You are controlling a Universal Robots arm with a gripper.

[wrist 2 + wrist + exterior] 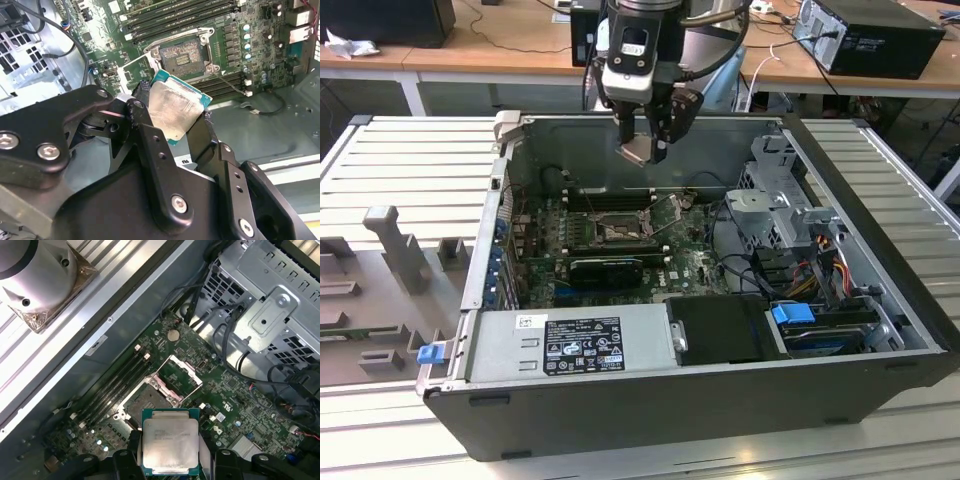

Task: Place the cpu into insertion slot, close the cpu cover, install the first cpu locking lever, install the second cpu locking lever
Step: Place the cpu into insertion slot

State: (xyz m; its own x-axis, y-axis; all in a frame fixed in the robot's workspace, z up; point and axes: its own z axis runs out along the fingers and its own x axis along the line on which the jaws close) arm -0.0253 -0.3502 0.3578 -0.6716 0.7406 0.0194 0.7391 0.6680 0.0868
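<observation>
My gripper (642,148) hangs above the open computer case, shut on the cpu (634,152), a flat square chip with a silver-grey top and a green edge. In the second wrist view the cpu (176,110) (170,440) sits tilted between the two black fingers (141,112). Below it on the green board, the insertion slot (619,231) (182,53) (146,401) lies bare with its contacts showing. The cpu cover (180,374) (131,70) is swung up, open beside the slot. A thin locking lever (231,83) stands raised next to the slot.
Long black memory slots (180,17) run beside the socket. A silver power supply (570,343) fills the case's near side, and a drive cage (775,205) with cables stands at the exterior view's right. My arm's grey base stands on the ribbed table outside the case.
</observation>
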